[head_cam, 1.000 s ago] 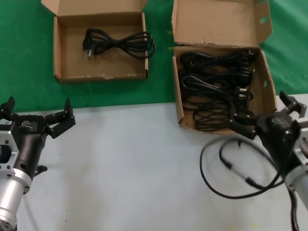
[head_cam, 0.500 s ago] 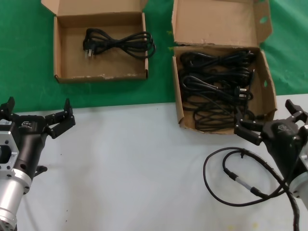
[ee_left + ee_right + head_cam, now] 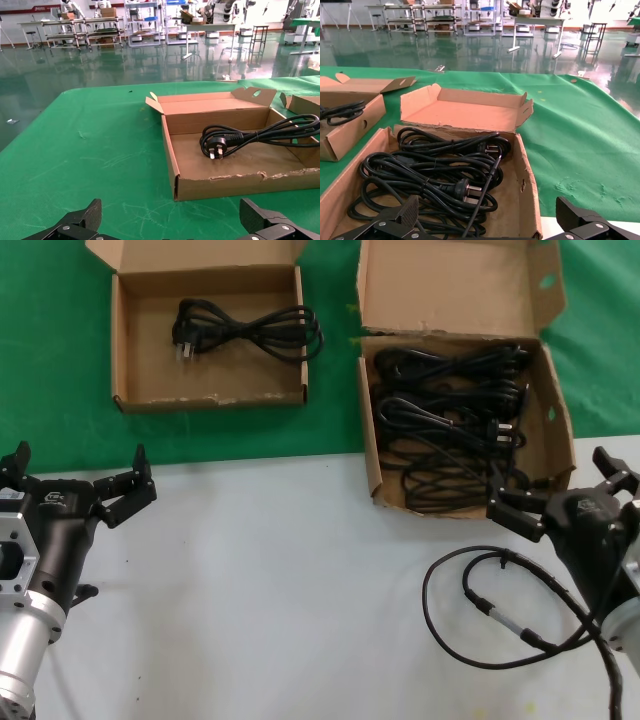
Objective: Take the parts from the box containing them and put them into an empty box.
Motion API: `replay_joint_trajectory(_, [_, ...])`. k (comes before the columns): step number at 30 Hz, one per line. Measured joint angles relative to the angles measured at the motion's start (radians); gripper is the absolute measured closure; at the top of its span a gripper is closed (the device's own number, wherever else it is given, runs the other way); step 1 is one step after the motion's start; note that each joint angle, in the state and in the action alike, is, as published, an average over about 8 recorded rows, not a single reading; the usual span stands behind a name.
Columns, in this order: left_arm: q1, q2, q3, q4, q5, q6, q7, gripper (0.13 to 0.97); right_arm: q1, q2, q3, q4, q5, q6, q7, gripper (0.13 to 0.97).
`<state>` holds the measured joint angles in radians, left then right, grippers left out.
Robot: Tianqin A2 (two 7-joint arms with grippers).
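The larger, deeper cardboard box at the right holds several black power cords in looped bundles, seen again as cords in the right wrist view. My right gripper is open with nothing in it. It hovers just in front of that box's front right corner, and its gripper faces the cords. The smaller shallow box at the back left holds one cord. My left gripper waits open over the white table's left edge, its gripper facing the small box.
A thin black cable with a silver connector loops on the white table beside the right arm. Green cloth lies under both boxes. The big box's lid lies folded open behind it.
The right gripper drew back slightly toward the right from the big box's front corner, and the thin cable loop shifted with it. The left arm has not moved.
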<state>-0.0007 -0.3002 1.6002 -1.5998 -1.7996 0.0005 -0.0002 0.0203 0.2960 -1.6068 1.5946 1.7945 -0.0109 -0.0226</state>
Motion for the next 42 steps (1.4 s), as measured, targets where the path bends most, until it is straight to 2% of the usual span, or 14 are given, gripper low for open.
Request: replay_joint_trajectory(42, [0.000,0.000,0.000,0.000,0.000,0.000,0.000,0.132,0.000,0.000,0.000,0.000,0.000,0.000,0.000,0.129])
